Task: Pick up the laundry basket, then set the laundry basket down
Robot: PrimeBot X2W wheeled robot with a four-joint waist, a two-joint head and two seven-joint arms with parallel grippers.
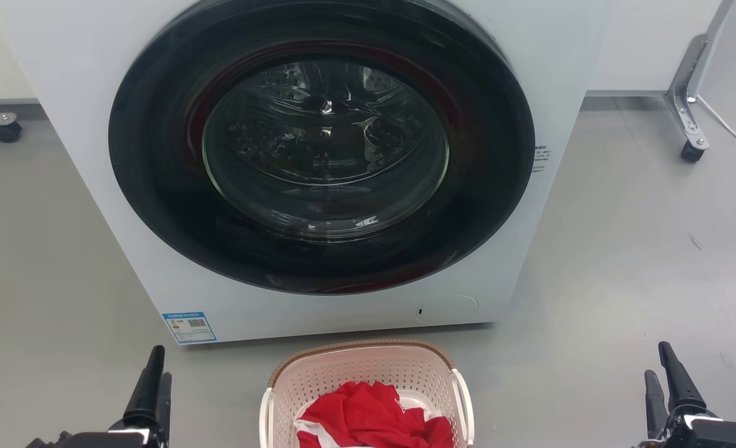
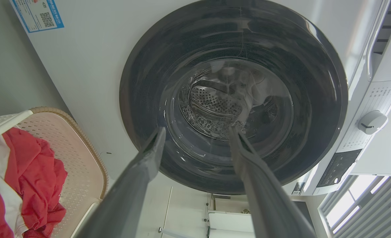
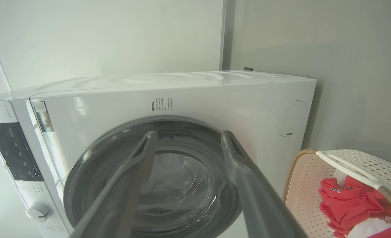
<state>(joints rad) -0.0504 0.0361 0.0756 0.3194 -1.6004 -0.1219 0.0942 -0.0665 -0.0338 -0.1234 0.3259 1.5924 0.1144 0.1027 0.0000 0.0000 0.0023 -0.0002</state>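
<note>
Washing machine (image 1: 324, 143) up front, laundry basket (image 1: 361, 346) on the floor (image 1: 623, 249) just before it.
Red garment (image 1: 374, 415) heaped inside the basket. Left end effector (image 2: 198, 130) and right end effector (image 3: 188, 135) flank it, each well apart from it, fingers spread, gripping nothing.

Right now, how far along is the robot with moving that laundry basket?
Done: nothing yet. The laundry basket sits on the floor in front of the washing machine, with red clothing inside. In hand: nothing. The left jaws and right jaws stand open and empty, off to either side of the basket, clear of it. Left: grasp it, lift it, then set it down.
</note>
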